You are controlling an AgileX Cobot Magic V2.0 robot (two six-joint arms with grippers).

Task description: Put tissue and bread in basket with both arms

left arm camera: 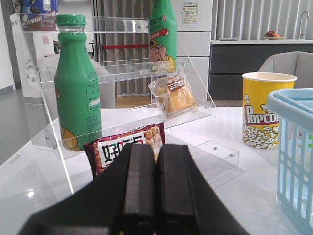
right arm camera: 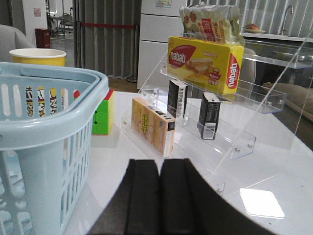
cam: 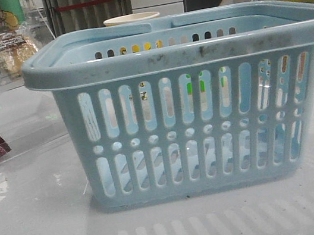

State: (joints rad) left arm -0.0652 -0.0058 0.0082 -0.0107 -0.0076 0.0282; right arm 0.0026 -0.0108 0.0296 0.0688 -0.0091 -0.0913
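Observation:
The light-blue basket stands on the table and fills the front view; it also shows in the left wrist view and the right wrist view. The bread, golden-brown in a clear bag, rests on a clear shelf beyond my left gripper; it also shows in the front view. My left gripper is shut and empty. My right gripper is shut and empty beside the basket. Two small dark packs stand on the right shelf; I cannot tell whether either is the tissue.
A maroon-edged cracker packet leans just beyond the left gripper, with green bottles on the clear shelf. A popcorn cup stands behind the basket. The right clear shelf holds a yellow nabati box and an orange box; a colour cube sits nearby.

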